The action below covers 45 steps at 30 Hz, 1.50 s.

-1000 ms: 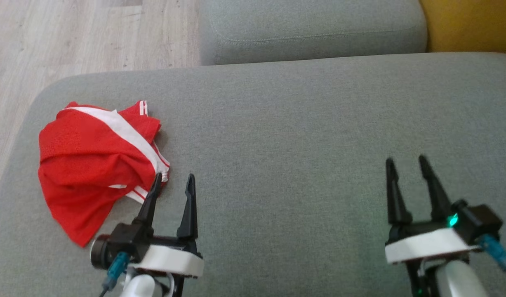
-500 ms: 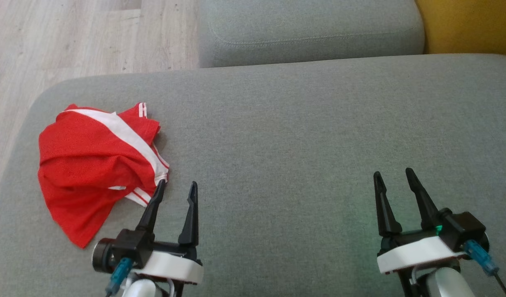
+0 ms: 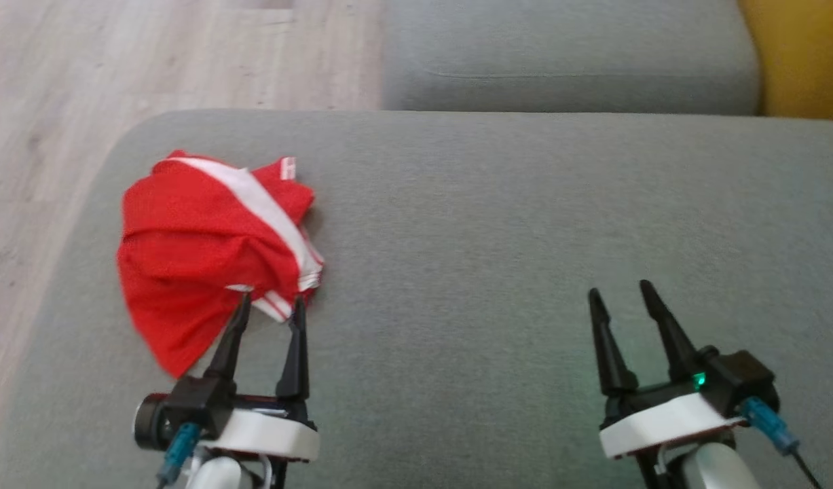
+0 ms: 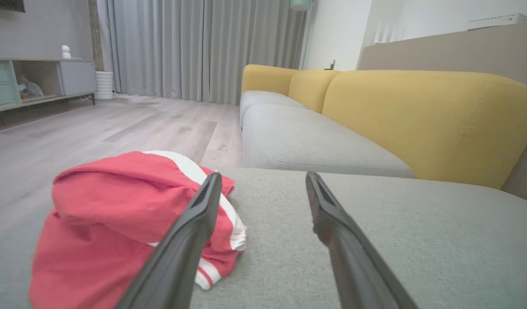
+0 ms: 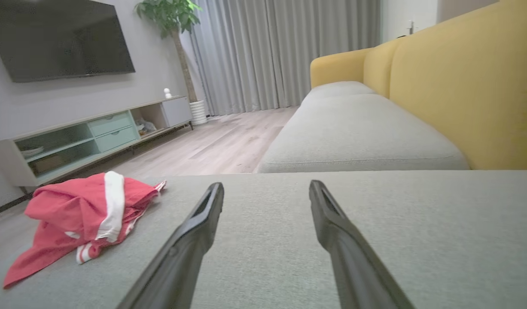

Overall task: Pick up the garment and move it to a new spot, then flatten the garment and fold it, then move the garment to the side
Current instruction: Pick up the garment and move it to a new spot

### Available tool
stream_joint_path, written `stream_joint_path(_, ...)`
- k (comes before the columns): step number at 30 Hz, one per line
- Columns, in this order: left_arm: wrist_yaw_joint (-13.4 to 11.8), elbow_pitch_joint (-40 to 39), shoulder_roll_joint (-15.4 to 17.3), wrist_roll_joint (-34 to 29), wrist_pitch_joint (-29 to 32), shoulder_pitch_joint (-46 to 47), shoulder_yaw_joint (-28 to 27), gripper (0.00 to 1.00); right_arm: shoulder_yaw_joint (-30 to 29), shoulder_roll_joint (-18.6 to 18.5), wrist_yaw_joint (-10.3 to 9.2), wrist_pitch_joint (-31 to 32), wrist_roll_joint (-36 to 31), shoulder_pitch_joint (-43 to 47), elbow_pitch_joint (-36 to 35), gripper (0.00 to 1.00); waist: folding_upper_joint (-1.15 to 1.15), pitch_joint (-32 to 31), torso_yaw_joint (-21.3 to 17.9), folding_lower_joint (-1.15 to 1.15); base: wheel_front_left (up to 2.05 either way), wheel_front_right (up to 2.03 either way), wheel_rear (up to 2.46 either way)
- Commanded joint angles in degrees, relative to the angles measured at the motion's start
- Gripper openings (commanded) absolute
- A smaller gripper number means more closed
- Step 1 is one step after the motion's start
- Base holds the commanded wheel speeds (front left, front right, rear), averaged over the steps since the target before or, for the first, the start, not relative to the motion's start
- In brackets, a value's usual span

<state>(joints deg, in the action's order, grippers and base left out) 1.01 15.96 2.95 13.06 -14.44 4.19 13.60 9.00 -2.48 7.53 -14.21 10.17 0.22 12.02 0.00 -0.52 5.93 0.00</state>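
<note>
Just ahead of the left tool [image 3: 271, 299], the garment [image 3: 199, 251] is thin red mesh cloth, matt, with smooth white bands. The seat cushion [image 3: 491, 238] beneath is grey, coarse-woven matt fabric. Left tool and right tool [image 3: 620, 288] have dark matt plastic fingers. Beyond lies the pale wood-grain floor [image 3: 63, 81]

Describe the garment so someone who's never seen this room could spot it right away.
Find the big grey cushion in front of the robot; the garment lies crumpled near its left end, just ahead of the left gripper. It is the one bright red thing there, with white stripes.
</note>
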Motion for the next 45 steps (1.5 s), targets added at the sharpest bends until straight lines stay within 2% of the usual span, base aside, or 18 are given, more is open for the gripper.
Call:
stream_joint_path(1,-0.12,-1.66,-0.05,-0.45,-0.56,1.12,-2.37,1.0,1.8,-0.4,-0.04,-0.79,0.17,-1.76,-1.9,1.0,0.0,-0.29,1.94,0.0,0.0,0.0,0.0)
stream_joint_path(17,-0.03,-0.79,-0.07,-1.59,-0.56,-0.89,-3.73,1.0,5.79,-0.4,-0.04,-0.79,1.69,-0.38,-1.93,1.0,0.0,-1.74,14.48,0.0,0.0,0.0,0.0)
stream_joint_path(24,0.33,-0.74,-0.07,-1.89,-0.56,-0.95,-4.11,1.0,6.71,-0.4,-0.04,-0.79,2.04,-0.2,-1.94,1.0,0.0,-1.35,16.91,0.0,0.0,0.0,0.0)
stream_joint_path(30,1.09,-0.14,0.15,-2.66,-0.56,0.77,-4.65,1.0,7.92,-0.4,-0.04,-0.79,1.53,-1.25,-1.94,1.0,0.0,0.7,15.55,0.0,0.0,0.0,0.0)
stream_joint_path(34,3.25,2.97,2.07,-3.45,0.06,7.02,-3.81,1.0,8.37,-0.4,-0.04,-0.79,0.71,-2.62,-2.01,1.0,0.0,3.82,12.89,0.0,0.0,0.0,0.0)
stream_joint_path(39,5.61,10.07,5.96,-3.12,8.43,20.77,-1.56,1.0,8.51,-0.4,-0.04,-0.79,-0.75,-4.93,-2.19,1.0,0.0,8.81,9.14,0.0,0.0,0.0,0.0)
stream_joint_path(43,6.32,17.18,9.37,-0.31,16.19,31.15,-0.24,1.0,8.24,-0.4,-0.04,-0.79,-1.76,-6.87,-1.83,1.0,0.0,12.41,5.93,0.0,0.0,0.0,0.0)
stream_joint_path(45,6.41,20.49,11.65,0.27,17.88,35.28,0.38,1.0,8.62,-0.4,-0.04,-0.79,-1.85,-7.67,-1.73,1.0,0.0,13.72,4.14,0.0,0.0,0.0,0.0)
